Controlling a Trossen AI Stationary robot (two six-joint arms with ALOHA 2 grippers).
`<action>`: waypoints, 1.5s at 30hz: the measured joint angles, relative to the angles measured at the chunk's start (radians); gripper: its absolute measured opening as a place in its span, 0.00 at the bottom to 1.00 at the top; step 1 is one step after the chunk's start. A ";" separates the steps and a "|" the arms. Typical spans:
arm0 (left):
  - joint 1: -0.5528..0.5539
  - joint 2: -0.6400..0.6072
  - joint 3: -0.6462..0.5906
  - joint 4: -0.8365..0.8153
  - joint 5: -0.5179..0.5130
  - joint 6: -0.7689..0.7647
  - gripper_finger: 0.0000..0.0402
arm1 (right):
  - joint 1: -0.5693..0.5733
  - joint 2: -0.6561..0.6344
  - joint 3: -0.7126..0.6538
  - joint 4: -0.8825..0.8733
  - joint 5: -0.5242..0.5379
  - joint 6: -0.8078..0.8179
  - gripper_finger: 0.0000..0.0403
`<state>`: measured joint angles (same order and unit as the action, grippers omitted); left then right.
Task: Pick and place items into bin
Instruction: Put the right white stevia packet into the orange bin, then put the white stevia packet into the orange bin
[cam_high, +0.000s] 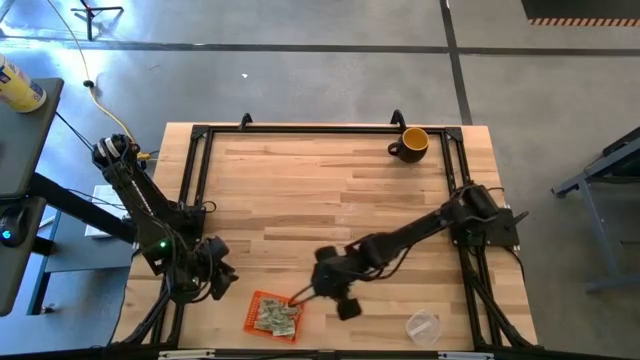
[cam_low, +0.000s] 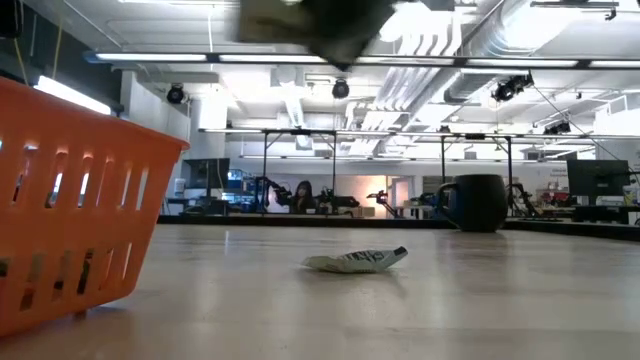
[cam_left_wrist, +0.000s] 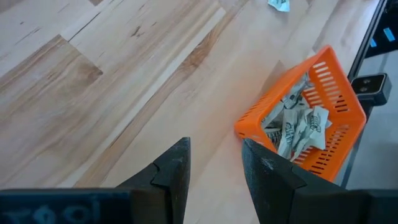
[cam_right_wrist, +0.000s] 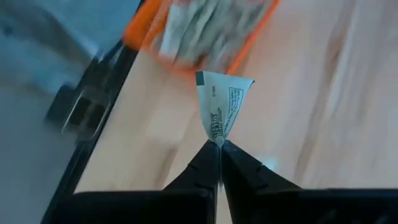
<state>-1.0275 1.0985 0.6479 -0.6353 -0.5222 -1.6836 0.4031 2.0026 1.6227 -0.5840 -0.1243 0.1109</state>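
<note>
Currently right pincer (cam_right_wrist: 219, 144) pinches crumpled paper piece (cam_right_wrist: 222, 102) beside slotted orange plastic bin (cam_high: 272, 314); left pincer (cam_left_wrist: 214, 163) narrowly open.

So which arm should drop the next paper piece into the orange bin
The right. Its gripper is already shut on a paper piece beside the orange bin. The left gripper is open and empty, back at the table's left edge.

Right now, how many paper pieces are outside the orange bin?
2: a held piece in the right gripper near the bin, a loose piece on the table. Others may be hidden.
</note>
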 joint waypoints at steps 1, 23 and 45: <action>0.000 0.000 0.000 0.003 0.000 0.010 0.45 | -0.001 0.020 0.029 0.010 0.012 -0.004 0.03; 0.000 0.000 0.000 0.007 0.092 0.242 0.45 | 0.052 0.466 0.673 -0.238 0.177 0.167 0.42; 0.000 0.000 0.000 0.006 0.007 0.150 0.45 | 0.115 0.166 0.124 -0.239 0.273 0.042 0.49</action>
<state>-1.0275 1.0984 0.6479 -0.6289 -0.5152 -1.5333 0.5176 2.1685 1.7469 -0.8235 0.1487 0.1528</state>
